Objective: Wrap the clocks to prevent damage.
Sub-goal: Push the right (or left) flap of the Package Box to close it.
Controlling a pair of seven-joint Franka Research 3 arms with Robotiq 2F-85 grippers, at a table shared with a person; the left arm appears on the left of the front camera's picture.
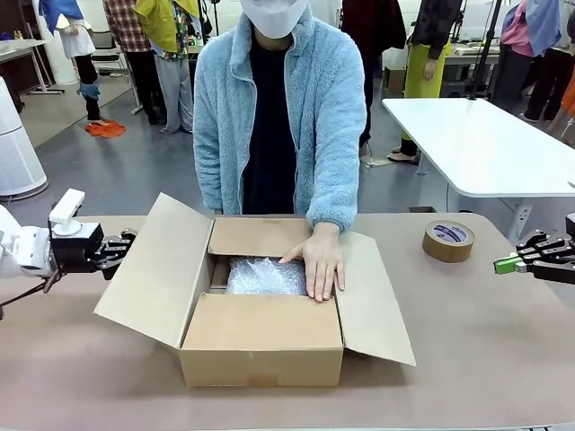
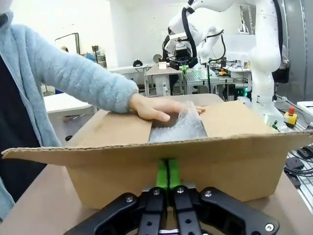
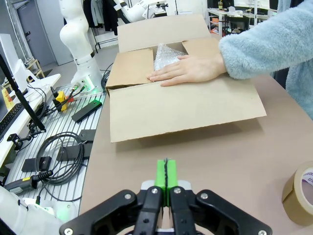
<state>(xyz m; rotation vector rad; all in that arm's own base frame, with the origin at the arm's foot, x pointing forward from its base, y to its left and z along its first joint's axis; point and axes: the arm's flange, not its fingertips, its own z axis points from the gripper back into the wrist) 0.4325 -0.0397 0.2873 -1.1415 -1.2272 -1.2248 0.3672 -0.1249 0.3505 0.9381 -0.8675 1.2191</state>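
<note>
Closest to me, the cardboard box (image 1: 260, 359) sits mid-table (image 1: 467, 377) with its near flap folded in level and its side flaps splayed outward. I read that as a box kept open so the packing can be checked before sealing. My arms flank it, only the right one well clear. The left gripper (image 1: 121, 244) hangs just outside the left flap and the right gripper (image 1: 505, 263) waits far off to the right. Both have their green pads pressed together on nothing, but I judge only the right one parked out of the person's way, the left one pushing its flap up. Down on the box floor lie the clocks (image 1: 263, 277), visible as one whitish bubble-wrap bundle, smaller than the floor, so it could slide about. The person's hand (image 1: 321, 260) rests on the box's right edge, palm down, fingers straight and slightly spread, grasping nothing. I take it as holding the box steady. Farther right, the brown tape roll (image 1: 448, 241) lies flat near the table's far edge, within the person's reach, presumably kept handy for closing the flaps. The person stands at the far side, leaning in over the box.
</note>
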